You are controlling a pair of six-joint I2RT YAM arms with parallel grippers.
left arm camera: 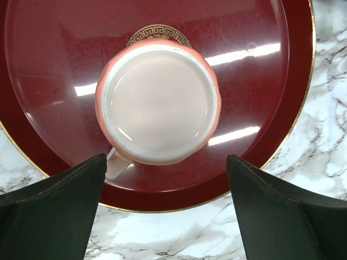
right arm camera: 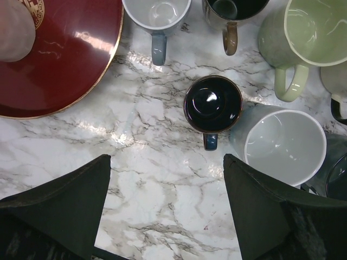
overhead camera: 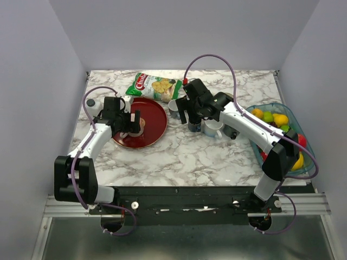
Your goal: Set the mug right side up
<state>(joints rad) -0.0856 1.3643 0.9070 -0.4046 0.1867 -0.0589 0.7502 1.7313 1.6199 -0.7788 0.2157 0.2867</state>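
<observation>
I see the glossy pink ceramic mug sitting upside down, round pale base up, at upper centre of my left wrist frame, on the shiny red gold-rimmed plate. My left gripper is released and holds nothing; the right gripper is likewise spread wide over the veined marble table.

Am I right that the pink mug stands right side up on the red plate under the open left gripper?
No: the left wrist view shows the pink mug upside down, base up, on the red plate under the open left gripper.
</observation>
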